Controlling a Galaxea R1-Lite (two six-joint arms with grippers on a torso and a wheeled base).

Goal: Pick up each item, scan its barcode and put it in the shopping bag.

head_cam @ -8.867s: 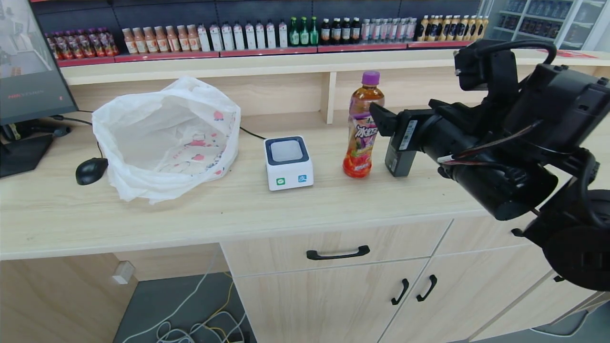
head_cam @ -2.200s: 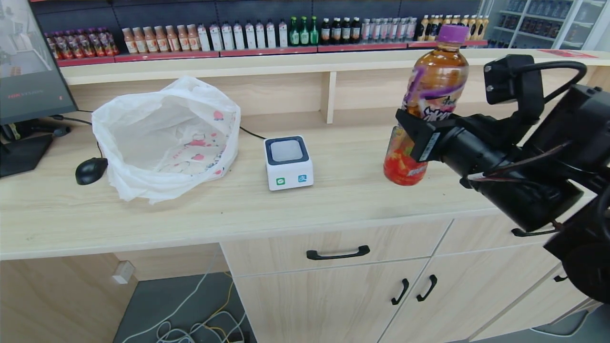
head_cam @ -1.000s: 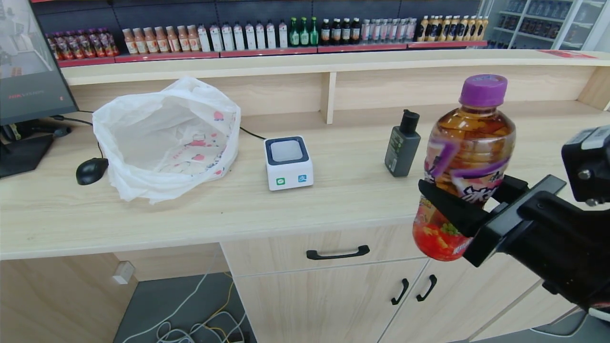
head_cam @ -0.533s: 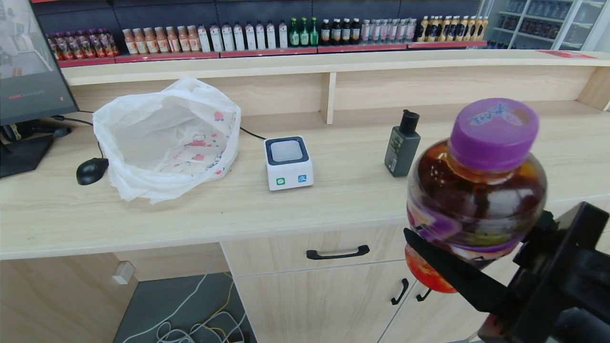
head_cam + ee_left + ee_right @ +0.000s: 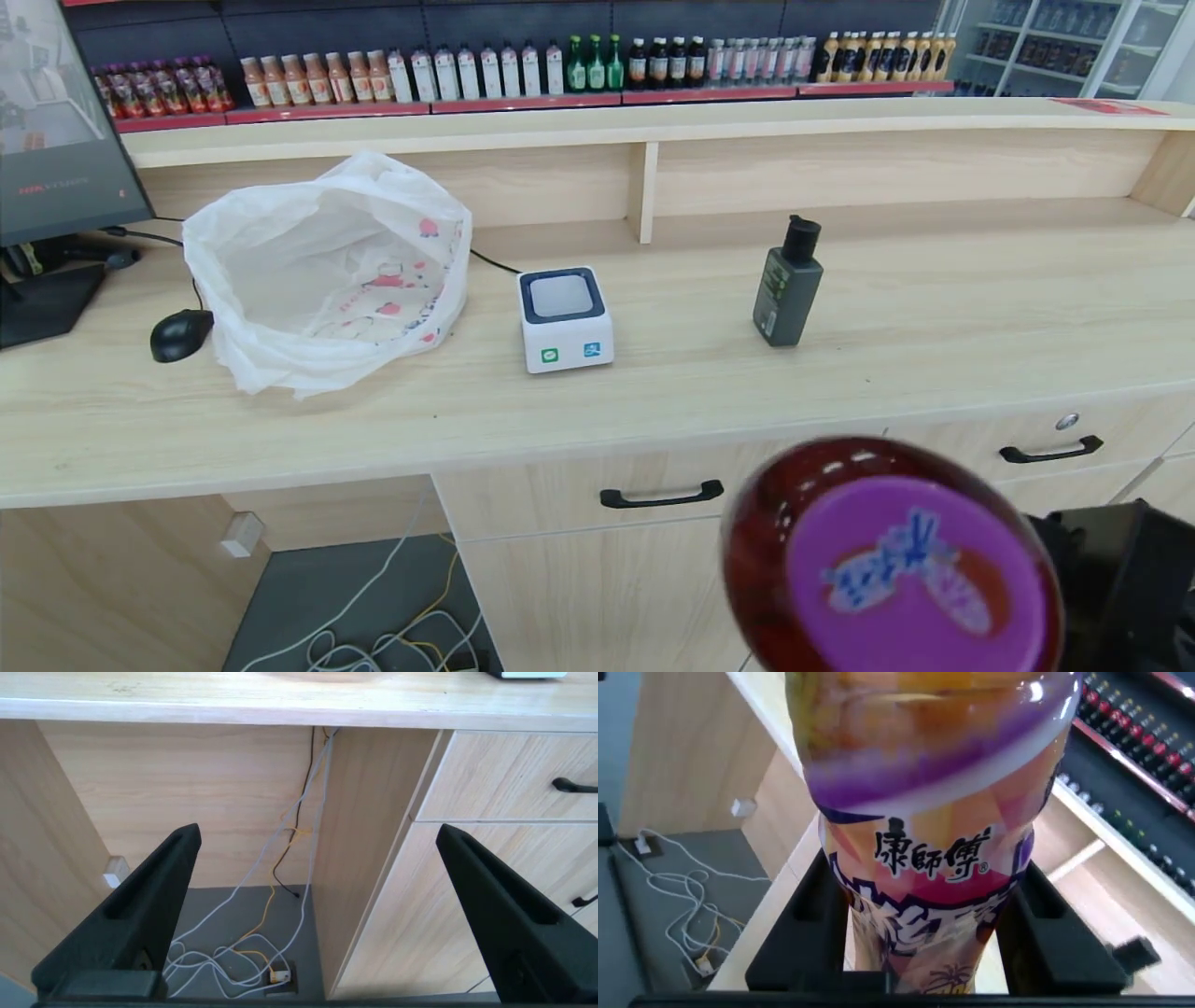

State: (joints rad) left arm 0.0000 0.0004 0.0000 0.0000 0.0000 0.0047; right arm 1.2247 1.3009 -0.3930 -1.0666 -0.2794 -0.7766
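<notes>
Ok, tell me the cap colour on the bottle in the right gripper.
The cap is purple with a blue mark on top, clearest in the head view.

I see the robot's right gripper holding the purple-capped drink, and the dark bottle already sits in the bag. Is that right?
Not quite. The dark bottle is not in the bag: the head view shows it standing upright on the counter, to the right of the scanner. The rest holds: the right gripper does hold the purple-capped drink.
</notes>
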